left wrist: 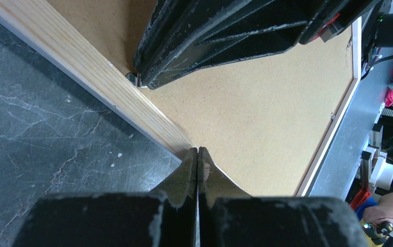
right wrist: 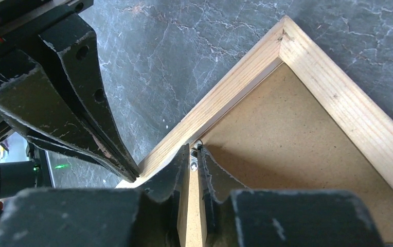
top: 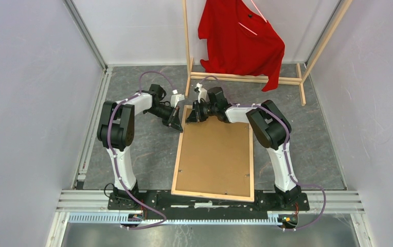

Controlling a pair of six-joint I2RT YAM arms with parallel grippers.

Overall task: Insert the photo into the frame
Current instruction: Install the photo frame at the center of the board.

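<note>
left claw [left wrist: 198,150] shut empty, right claw [right wrist: 193,149] pinching one metal tab [right wrist: 194,164] on one frame [right wrist: 338,98].

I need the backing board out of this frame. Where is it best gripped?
The backing board lies flush inside the wooden border of the frame, so no edge is free. Pinch the small metal tab near its far left corner, from straight above: it seems to stand up from the board.

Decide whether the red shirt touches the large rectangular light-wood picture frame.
Apart. The top view shows grey floor between the red shirt and the wooden frame.
</note>
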